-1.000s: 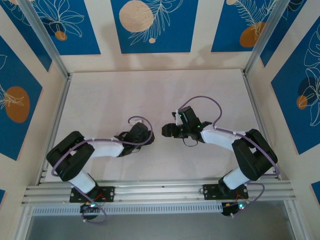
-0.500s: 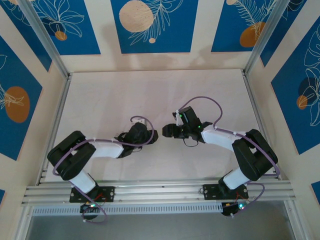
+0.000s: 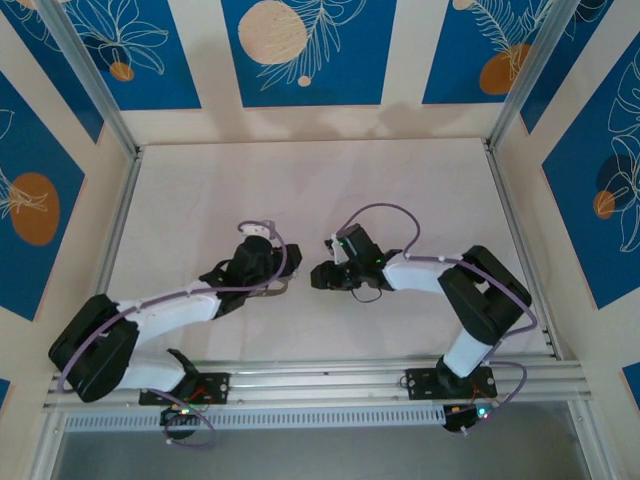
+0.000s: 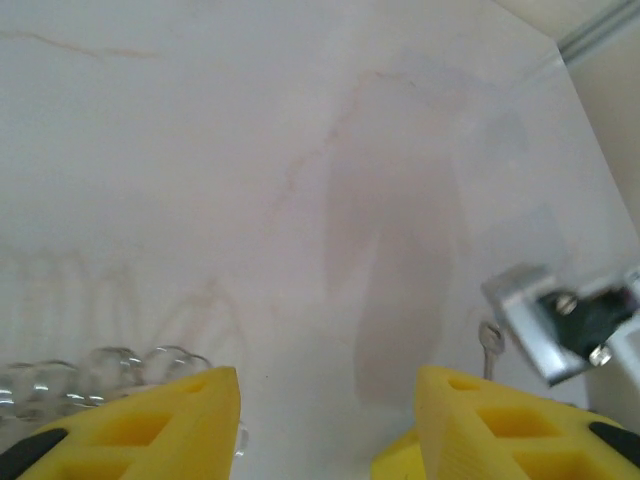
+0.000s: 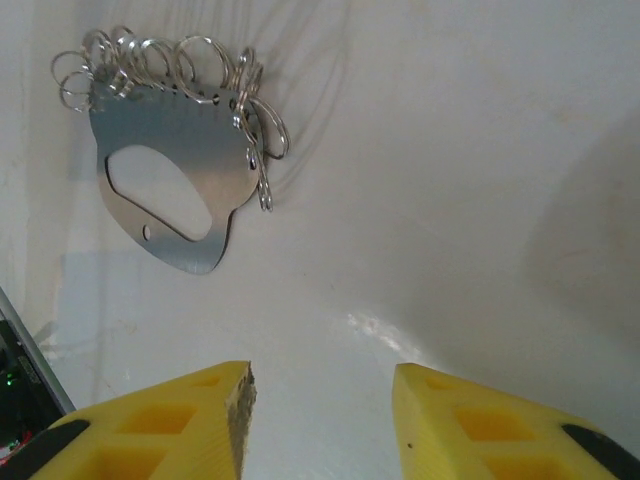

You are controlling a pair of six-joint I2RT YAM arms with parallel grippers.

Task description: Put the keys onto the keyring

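Currently: grey oval metal keyring (image 5: 180, 120), wire rings (image 5: 245, 95) along its edge, lies flat on white table (image 5: 450, 150), ahead-left of spread right gripper (image 5: 320, 420). Left gripper (image 4: 327, 425) spread too, silver bracket (image 4: 530, 320) at its right.

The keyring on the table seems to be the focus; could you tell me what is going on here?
Two robot arms hold their hands close together at mid-table. The keyring, a flat metal plate with small split rings along one edge, lies on the white table just ahead of the right hand, which is open and empty. The left hand is open too, with bare table between its fingers.
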